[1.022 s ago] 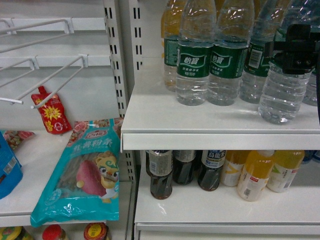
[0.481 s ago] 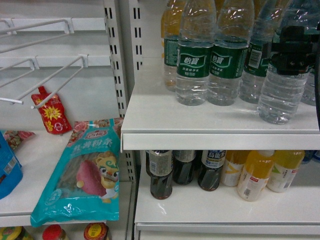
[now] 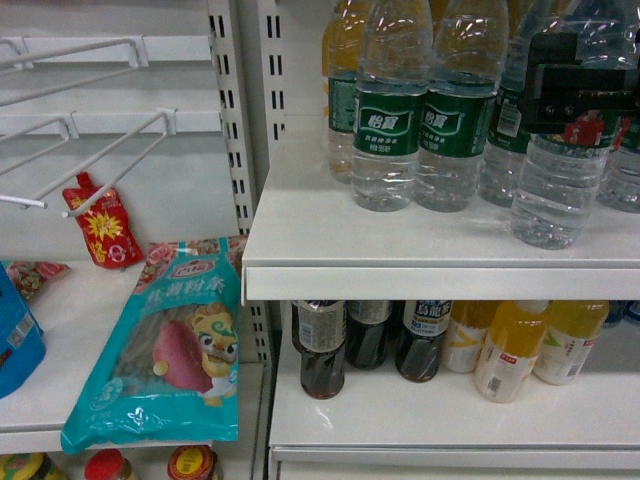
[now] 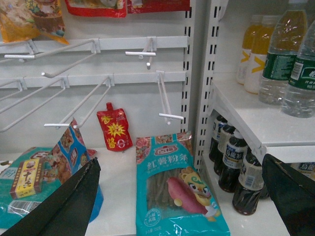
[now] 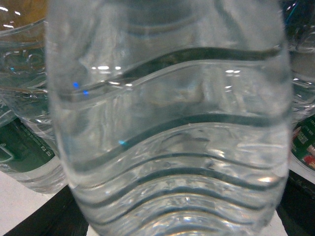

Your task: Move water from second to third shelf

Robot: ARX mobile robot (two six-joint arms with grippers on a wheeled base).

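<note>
Several water bottles with green labels stand on the upper white shelf [image 3: 300,250]. My right gripper [image 3: 578,97] is open around the front right water bottle [image 3: 548,195], whose base is at the shelf's front edge. In the right wrist view that clear ribbed water bottle [image 5: 167,128] fills the frame, with a black fingertip [image 5: 49,219] at each lower corner. My left gripper [image 4: 177,196] hangs open in front of the left bay with nothing between its fingers. It does not show in the head view.
Below the water, a shelf [image 3: 400,420] holds dark tea bottles [image 3: 322,350] and orange-yellow juice bottles [image 3: 510,350]. The left bay has a teal noodle packet [image 3: 170,340], a red pouch [image 3: 100,222] and white wire hooks [image 3: 100,165]. A slotted upright [image 3: 235,130] divides the bays.
The right gripper has shifted a little to the left around the bottle, which now leans slightly. The other bottles have stayed put.
</note>
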